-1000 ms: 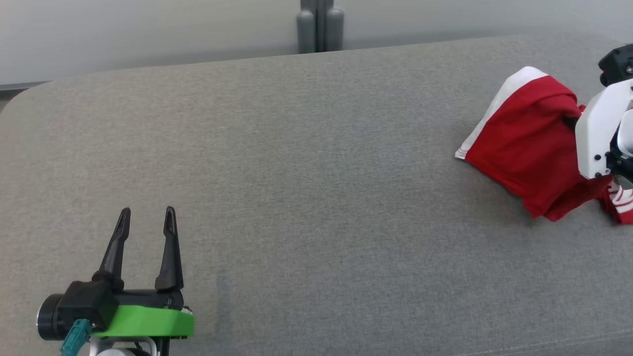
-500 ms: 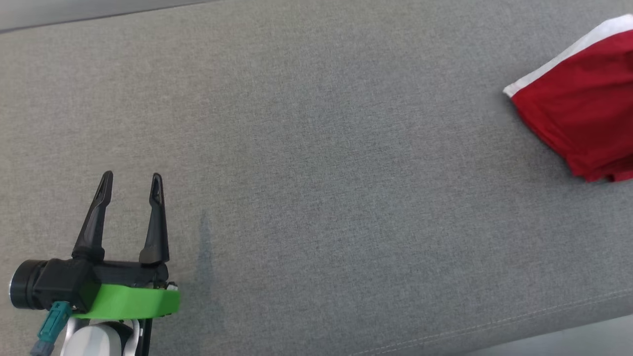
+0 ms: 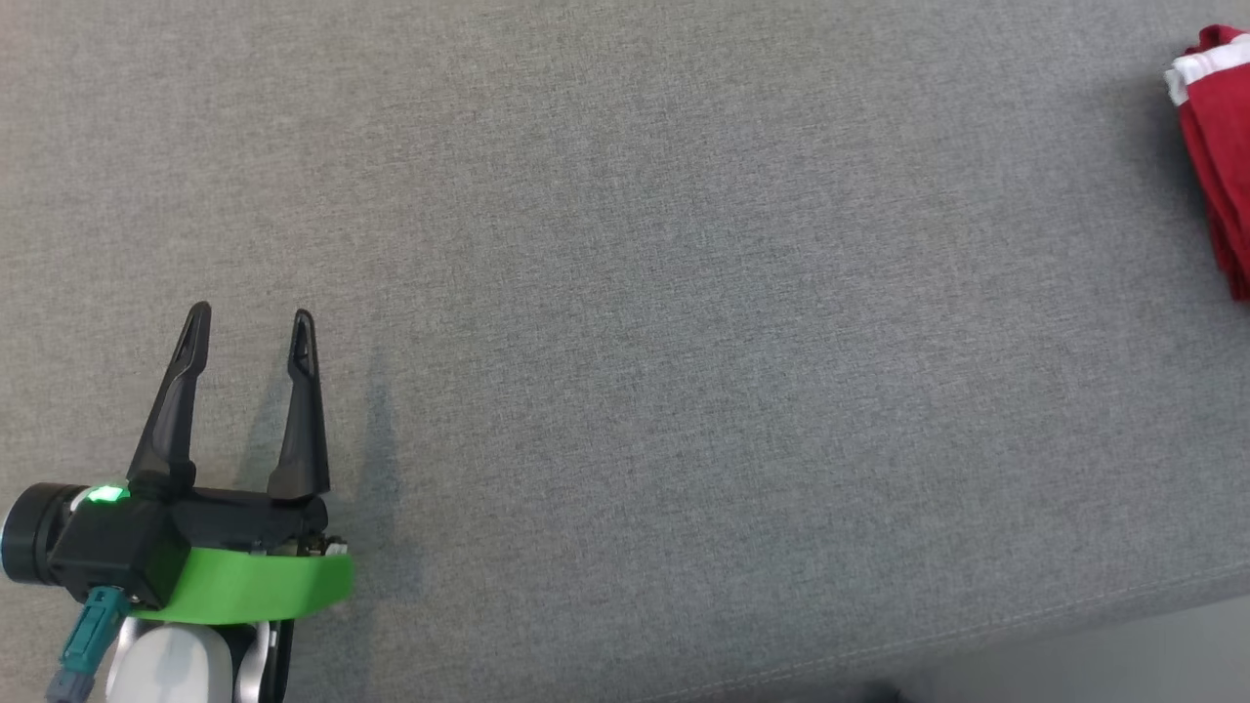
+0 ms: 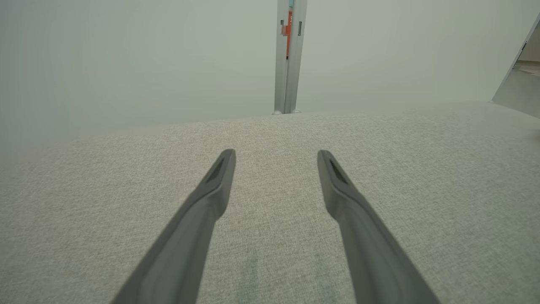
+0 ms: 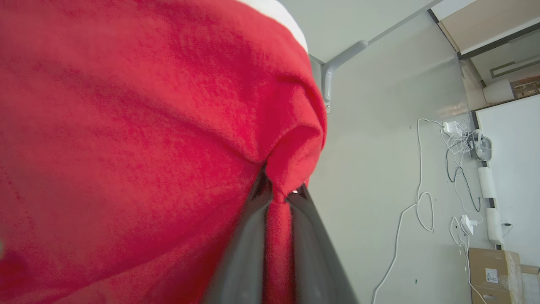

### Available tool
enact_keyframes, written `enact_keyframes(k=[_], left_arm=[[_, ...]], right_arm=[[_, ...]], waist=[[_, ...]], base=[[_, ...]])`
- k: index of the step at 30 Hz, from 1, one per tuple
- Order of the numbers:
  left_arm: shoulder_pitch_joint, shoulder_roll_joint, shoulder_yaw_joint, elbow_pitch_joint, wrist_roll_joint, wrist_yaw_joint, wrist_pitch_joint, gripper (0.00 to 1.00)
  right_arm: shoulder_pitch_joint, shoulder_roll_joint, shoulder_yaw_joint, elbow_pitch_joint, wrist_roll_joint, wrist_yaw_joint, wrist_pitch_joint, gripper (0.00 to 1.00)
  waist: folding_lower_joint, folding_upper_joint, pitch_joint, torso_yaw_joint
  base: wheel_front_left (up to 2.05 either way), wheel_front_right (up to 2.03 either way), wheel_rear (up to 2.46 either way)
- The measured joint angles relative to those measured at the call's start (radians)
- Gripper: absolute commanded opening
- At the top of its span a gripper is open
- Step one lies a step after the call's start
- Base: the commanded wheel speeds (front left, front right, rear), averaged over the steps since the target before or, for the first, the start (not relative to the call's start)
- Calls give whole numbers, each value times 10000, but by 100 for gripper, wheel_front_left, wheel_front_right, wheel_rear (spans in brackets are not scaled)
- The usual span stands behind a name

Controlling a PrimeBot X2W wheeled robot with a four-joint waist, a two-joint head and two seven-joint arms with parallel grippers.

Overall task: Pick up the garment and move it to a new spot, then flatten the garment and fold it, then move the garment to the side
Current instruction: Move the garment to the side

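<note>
At the lower left of the head view the left gripper (image 3: 251, 314) hovers spread and empty over the grey cushion (image 3: 684, 342). The right gripper (image 5: 280, 191) is clamped on a thin fold of the red garment (image 3: 1216, 146), at the upper right edge. Such a small bite may slip, and the cloth would drop bunched. Far off on the floor stands a cardboard box (image 5: 491, 274); its contents cannot be seen.

Left gripper (image 3: 251, 312) at the lower left of the head view, over the padded surface (image 3: 635, 293), garment (image 3: 1216, 146) at the upper right edge, well apart from it, perhaps hanging clear of the surface, a fold of it caught in the right gripper (image 5: 278, 190) at the bottom centre of the right wrist view, cables (image 5: 422, 202) and box (image 5: 491, 274) on the floor at that view's right
</note>
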Motion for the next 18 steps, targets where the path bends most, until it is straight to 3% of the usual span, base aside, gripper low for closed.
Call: enact_keyframes(k=[1,2,10,18], left_arm=[[-19,-4,-42,-6,0,0,2,100],[-34,-4,-84,6,0,0,4,100],[-32,-2,-378,476,-77,0,4,100],[488,-153,-347,1158,-387,8,0,100]], right_arm=[[-31,65,-128,186,-182,0,-90,69],[-34,140,-284,351,-322,-2,-205,100],[430,986,-1530,1639,-907,-2,-708,100],[1621,2044,-2690,1325,-717,-2,-2123,100]], waist=[[0,0,48,5],[0,0,73,10],[0,0,-434,57],[0,0,-1728,147]], base=[[0,0,0],[0,0,0],[0,0,0],[0,0,0]])
